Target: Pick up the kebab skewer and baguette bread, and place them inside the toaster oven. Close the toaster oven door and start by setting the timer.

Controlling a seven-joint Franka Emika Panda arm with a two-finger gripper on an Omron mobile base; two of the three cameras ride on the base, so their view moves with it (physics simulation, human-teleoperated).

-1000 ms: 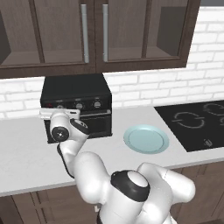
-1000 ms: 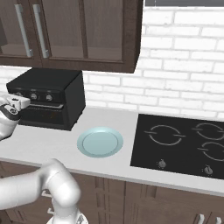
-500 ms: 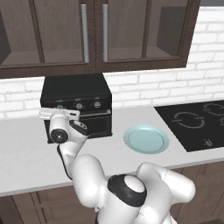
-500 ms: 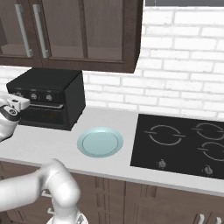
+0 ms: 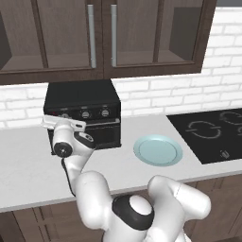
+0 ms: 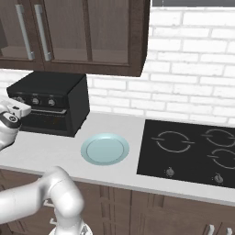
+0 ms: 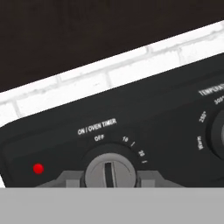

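Note:
The black toaster oven point(image 5: 82, 100) point(image 6: 55, 96) stands at the back of the counter, and its door point(image 5: 103, 135) point(image 6: 46, 122) is up and closed. My gripper point(image 7: 109, 177) is shut on the timer knob point(image 7: 109, 171), with a grey fingertip point(image 7: 72, 179) on each side of it. The knob's bar points just right of OFF, and a red lamp point(image 7: 38, 168) glows to its left. From the base, the hand point(image 5: 61, 126) point(image 6: 13, 111) sits at the oven's left end. The kebab skewer and the baguette bread are hidden from view.
A pale blue plate point(image 5: 157, 150) point(image 6: 105, 148) lies bare on the counter right of the oven. A black cooktop point(image 5: 212, 132) point(image 6: 193, 147) is further right. Dark wall cabinets point(image 5: 101, 35) hang above the oven. A second knob point(image 7: 216, 131) is at the right of the panel.

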